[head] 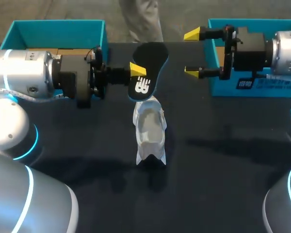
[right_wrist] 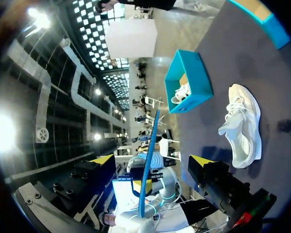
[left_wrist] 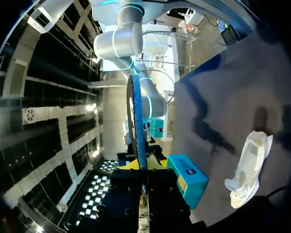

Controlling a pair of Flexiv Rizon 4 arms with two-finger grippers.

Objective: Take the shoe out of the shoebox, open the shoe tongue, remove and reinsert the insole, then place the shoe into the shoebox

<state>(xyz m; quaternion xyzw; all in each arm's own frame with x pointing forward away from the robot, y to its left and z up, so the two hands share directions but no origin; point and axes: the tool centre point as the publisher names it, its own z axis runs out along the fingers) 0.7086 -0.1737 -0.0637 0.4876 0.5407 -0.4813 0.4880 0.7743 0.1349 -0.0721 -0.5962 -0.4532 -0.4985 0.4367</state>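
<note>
My left gripper [head: 138, 70] is clamped on the black insole [head: 149, 65], holding it on edge above the table [head: 223, 160], its blue rim showing thin and upright in the left wrist view. My right gripper [head: 192, 53] hangs just beside it with its fingers spread wide and nothing in them; the insole stands ahead of that gap without touching either yellow tip. The white shoe [head: 149, 128] sits on the dark table below the insole, opening upward, outside both boxes. One teal shoebox [head: 58, 26] stands at the back behind my left arm, the other shoebox [head: 218, 60] behind my right gripper.
</note>
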